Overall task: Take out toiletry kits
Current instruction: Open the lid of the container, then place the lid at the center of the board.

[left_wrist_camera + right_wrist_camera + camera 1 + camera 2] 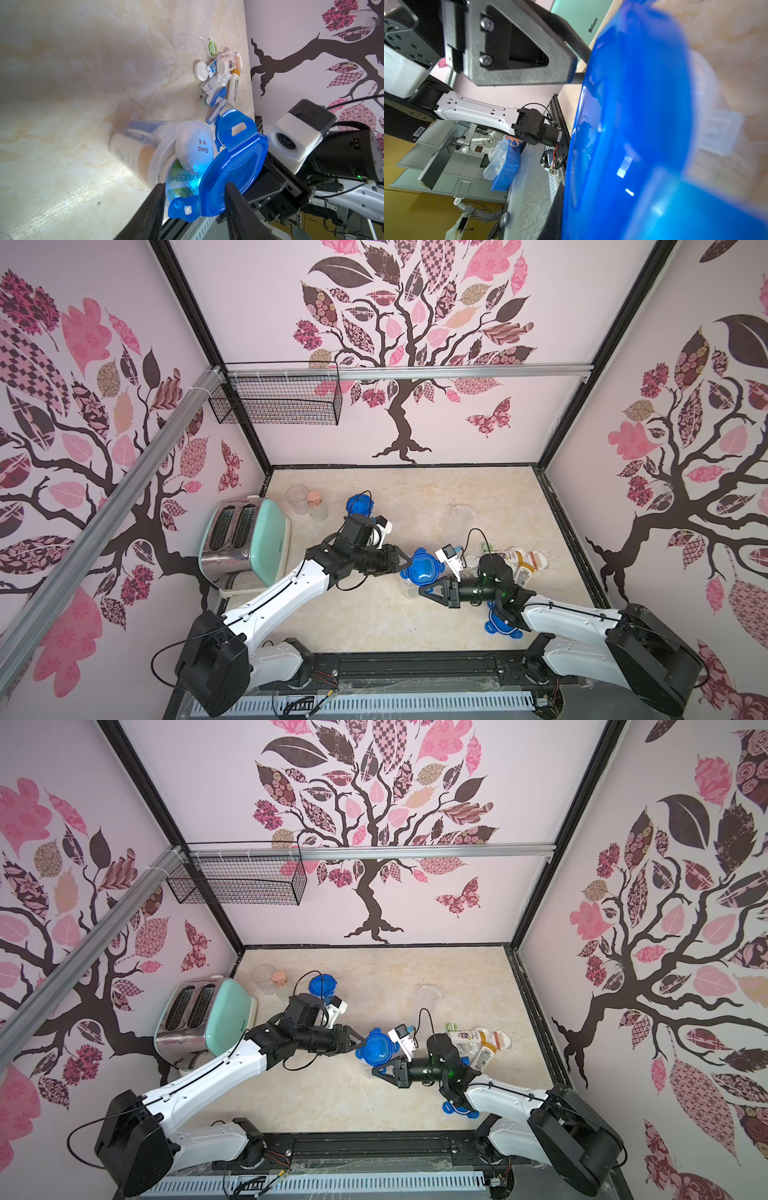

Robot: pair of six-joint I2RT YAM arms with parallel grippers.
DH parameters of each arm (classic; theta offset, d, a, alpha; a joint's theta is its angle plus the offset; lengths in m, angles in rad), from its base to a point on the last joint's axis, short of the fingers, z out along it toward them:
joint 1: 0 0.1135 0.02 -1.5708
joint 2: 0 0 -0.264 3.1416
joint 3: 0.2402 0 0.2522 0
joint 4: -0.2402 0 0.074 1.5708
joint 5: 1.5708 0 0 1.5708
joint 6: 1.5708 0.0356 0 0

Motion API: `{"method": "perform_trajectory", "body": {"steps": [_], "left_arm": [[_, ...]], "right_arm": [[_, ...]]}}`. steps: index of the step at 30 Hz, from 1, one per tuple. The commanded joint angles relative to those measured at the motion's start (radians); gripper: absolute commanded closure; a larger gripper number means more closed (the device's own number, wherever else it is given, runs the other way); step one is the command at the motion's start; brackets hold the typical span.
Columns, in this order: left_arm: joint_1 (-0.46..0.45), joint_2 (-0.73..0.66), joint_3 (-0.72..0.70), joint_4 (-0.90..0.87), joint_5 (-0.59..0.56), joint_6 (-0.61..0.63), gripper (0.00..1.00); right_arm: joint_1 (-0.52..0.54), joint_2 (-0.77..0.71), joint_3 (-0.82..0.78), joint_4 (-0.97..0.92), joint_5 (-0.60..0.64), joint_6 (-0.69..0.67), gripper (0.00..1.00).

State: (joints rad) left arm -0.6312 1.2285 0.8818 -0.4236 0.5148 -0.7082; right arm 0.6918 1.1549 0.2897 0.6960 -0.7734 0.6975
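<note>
Right claw (422,592) pinching blue lid (424,567), left claw (408,561) parted around it

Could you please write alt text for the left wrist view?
The left tool straddles a blue lid tilted off a clear canister, exposing a round soap and a green-labelled packet inside. Beyond it, loose toiletry items lie heaped on the marbled table beside the wall.

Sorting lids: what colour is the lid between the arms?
The lid is translucent blue; left wrist view shows it best.

Canister (420,568) between toaster (245,539), left, and toiletry kits (519,562), right.
</note>
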Motion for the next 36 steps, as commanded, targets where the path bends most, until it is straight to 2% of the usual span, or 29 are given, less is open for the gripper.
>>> {"method": "perform_trajectory", "body": {"steps": [1,9,13,16,21,25,27,31,36], "left_arm": [[-0.004,-0.051,0.031,-0.045,-0.056,0.009,0.49],[-0.004,-0.151,0.096,-0.164,-0.202,0.035,0.49],[-0.002,-0.174,0.116,-0.22,-0.257,0.064,0.49],[0.002,-0.19,0.131,-0.259,-0.298,0.083,0.49],[0.05,-0.252,0.156,-0.341,-0.382,0.104,0.49],[0.074,-0.374,0.161,-0.407,-0.554,0.134,0.49],[0.089,-0.428,0.151,-0.431,-0.624,0.153,0.49],[0.102,-0.501,0.117,-0.457,-0.704,0.149,0.49],[0.102,-0.575,0.043,-0.416,-0.712,0.137,0.49]], "right_arm": [[0.0,-0.063,0.036,-0.093,0.044,-0.042,0.94],[0.006,-0.184,0.128,-0.416,0.146,-0.146,0.98],[0.069,-0.229,0.183,-0.533,0.174,-0.199,0.98],[0.216,-0.234,0.252,-0.651,0.31,-0.307,0.98],[0.465,-0.121,0.403,-0.854,0.571,-0.501,0.97],[0.509,-0.02,0.46,-0.949,0.684,-0.568,0.97],[0.556,0.034,0.483,-1.004,0.803,-0.623,0.97],[0.648,0.154,0.537,-1.11,1.038,-0.708,0.94],[0.68,0.265,0.583,-1.181,1.228,-0.769,0.94]]}}
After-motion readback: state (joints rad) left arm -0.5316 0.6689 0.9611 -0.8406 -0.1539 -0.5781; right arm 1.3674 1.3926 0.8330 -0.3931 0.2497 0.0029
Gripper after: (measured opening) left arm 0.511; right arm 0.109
